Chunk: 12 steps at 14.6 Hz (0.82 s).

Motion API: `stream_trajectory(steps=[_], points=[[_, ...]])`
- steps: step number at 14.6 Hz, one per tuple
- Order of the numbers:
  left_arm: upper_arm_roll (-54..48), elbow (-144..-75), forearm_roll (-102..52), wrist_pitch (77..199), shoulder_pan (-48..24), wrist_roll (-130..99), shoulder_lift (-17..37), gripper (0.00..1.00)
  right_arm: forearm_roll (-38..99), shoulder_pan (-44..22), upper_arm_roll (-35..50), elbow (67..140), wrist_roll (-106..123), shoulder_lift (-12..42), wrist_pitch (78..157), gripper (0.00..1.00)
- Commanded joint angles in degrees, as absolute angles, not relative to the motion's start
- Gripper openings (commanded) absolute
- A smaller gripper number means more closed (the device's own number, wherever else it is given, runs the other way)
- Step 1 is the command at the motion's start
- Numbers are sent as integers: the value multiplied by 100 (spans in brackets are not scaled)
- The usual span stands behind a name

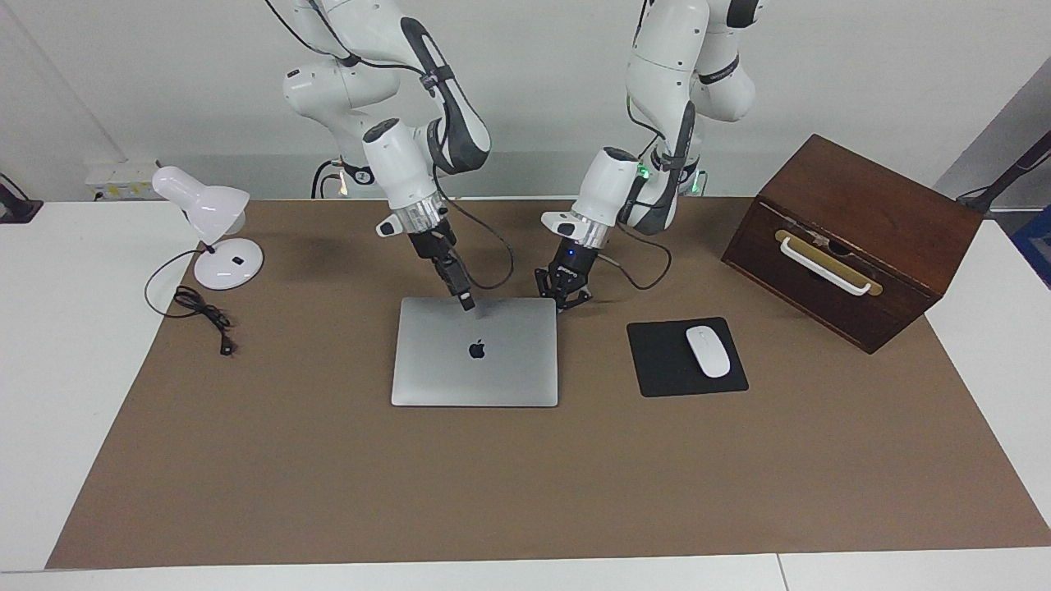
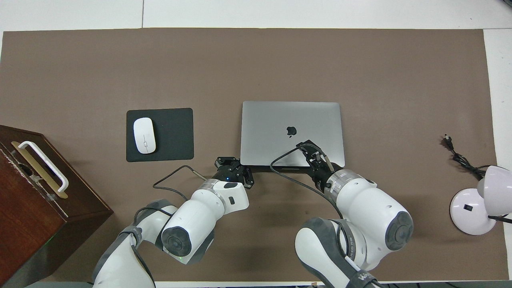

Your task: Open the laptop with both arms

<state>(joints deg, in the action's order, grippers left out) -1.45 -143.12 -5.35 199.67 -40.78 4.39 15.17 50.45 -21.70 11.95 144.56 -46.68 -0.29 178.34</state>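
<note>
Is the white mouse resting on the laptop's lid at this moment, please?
No, the white mouse lies on the black mouse pad, beside the partly open laptop.

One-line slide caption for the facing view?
Partly open laptop on the brown mat; right gripper over its lid, shut left gripper at its corner.

Thin silver-grey rectangular laptop (image 1: 475, 353), centre frame, dark apple logo on lid; plain brown table covering (image 1: 525, 484); flat black square mouse pad (image 1: 665, 369) bearing glossy white mouse (image 1: 708, 351); dark reddish-brown wooden box (image 1: 854, 238), upper right, white handle on brass-coloured plate; white desk lamp (image 1: 209, 222), upper left, black cord.
</note>
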Motion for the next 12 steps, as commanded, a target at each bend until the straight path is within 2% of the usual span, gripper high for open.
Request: stream_trajectory(steps=[1, 12], points=[[-141, -14194, -317, 20083, -4008, 501, 1723, 0, 5212, -2074, 1222, 14326, -4377, 62, 17912, 100], [-123, -14186, -299, 20083, -4008, 642, 1758, 0, 5221, -2057, 1222, 14011, -4333, 211, 17930, 100]])
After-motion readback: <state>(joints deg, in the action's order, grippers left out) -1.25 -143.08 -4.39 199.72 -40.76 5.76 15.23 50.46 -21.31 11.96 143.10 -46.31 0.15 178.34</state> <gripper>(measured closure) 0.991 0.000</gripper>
